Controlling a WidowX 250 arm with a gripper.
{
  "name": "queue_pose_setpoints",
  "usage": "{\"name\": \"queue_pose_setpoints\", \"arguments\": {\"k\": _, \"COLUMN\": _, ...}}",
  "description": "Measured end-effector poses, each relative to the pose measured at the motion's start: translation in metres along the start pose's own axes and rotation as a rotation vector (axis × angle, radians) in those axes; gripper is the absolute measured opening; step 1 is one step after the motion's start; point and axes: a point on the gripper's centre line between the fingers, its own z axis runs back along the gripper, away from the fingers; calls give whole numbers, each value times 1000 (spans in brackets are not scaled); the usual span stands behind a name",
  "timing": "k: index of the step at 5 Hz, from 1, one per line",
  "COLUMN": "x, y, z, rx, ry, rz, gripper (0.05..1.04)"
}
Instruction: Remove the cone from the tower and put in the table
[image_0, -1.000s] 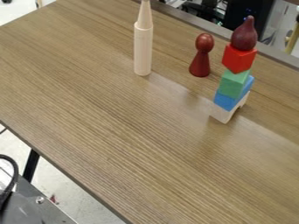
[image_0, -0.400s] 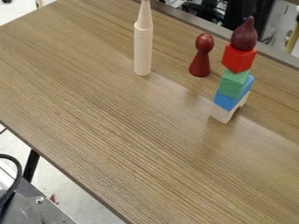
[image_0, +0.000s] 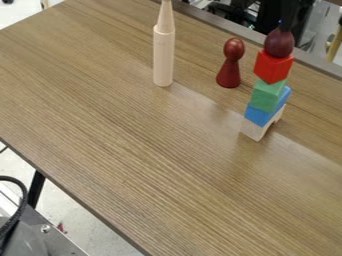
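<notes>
The black gripper (image_0: 288, 14) is at the top right edge, over the pointed tip of a dark maroon teardrop piece (image_0: 279, 43); it blends with the dark background. A pale wooden cone (image_0: 165, 19) stands point up on a pale upright cylinder (image_0: 163, 57) at the upper left, away from the gripper. The maroon piece tops a stack of a red cube (image_0: 273, 66), a green block (image_0: 268, 95), a blue block (image_0: 259, 115) and a pale arched block (image_0: 254, 130). All this stands on the wooden table (image_0: 133, 145).
A dark red pawn-shaped piece (image_0: 229, 72) stands upright between the pale cylinder and the coloured stack. The table's far edge runs behind the stack. At the lower left, past the near edge, are a black cable (image_0: 23, 200) and a grey metal part (image_0: 57, 237).
The black gripper has come in at the top right and now covers the maroon piece's tip. The cable at the lower left has shifted slightly. The blocks have not moved.
</notes>
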Motion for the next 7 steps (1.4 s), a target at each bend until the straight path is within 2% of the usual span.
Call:
{"name": "queue_pose_setpoints", "arguments": {"k": 2, "x": 4, "y": -9, "z": -8, "rx": 8, "ry": -2, "rz": -9, "gripper": 999}}
{"name": "queue_pose_setpoints", "arguments": {"k": 4, "x": 9, "y": -11, "z": -35, "rx": 8, "ry": 3, "rz": -7, "gripper": 999}}
{"name": "queue_pose_setpoints", "arguments": {"k": 5, "x": 12, "y": -2, "z": -53, "rx": 28, "ry": 21, "rz": 10, "gripper": 969}}
{"name": "queue_pose_setpoints", "arguments": {"k": 6, "x": 20, "y": 6, "z": -57, "rx": 61, "ry": -4, "rz": 48, "gripper": 697}}
{"name": "queue_pose_setpoints", "arguments": {"k": 7, "x": 23, "y": 14, "z": -55, "rx": 46, "ry": -4, "rz": 93, "gripper": 597}}
